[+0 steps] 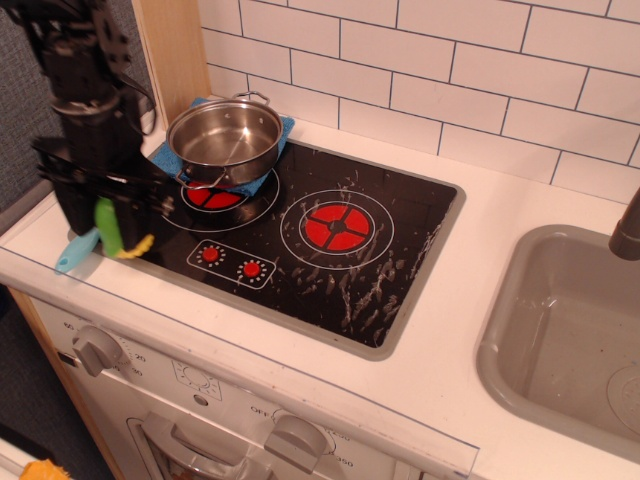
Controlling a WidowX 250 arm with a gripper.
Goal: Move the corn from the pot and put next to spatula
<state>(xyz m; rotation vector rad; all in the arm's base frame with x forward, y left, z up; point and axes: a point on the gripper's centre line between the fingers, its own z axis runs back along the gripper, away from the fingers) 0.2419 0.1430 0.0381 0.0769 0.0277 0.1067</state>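
My gripper (112, 225) is shut on the corn (108, 226), a green-husked cob with its yellow end (135, 247) poking out to the lower right. It holds the corn low over the front left corner of the black stovetop. Only the teal handle of the spatula (77, 250) shows, just left of the corn; the arm hides its white head. The shiny steel pot (223, 139) stands empty on a blue cloth at the back left burner, behind and to the right of my gripper.
The black stovetop (350, 270) has two red burners and white streaks. A grey sink (565, 335) lies at the right, with a dark faucet at the frame's edge. A wooden post (170, 45) and a tiled wall stand behind. Stove knobs sit below the front edge.
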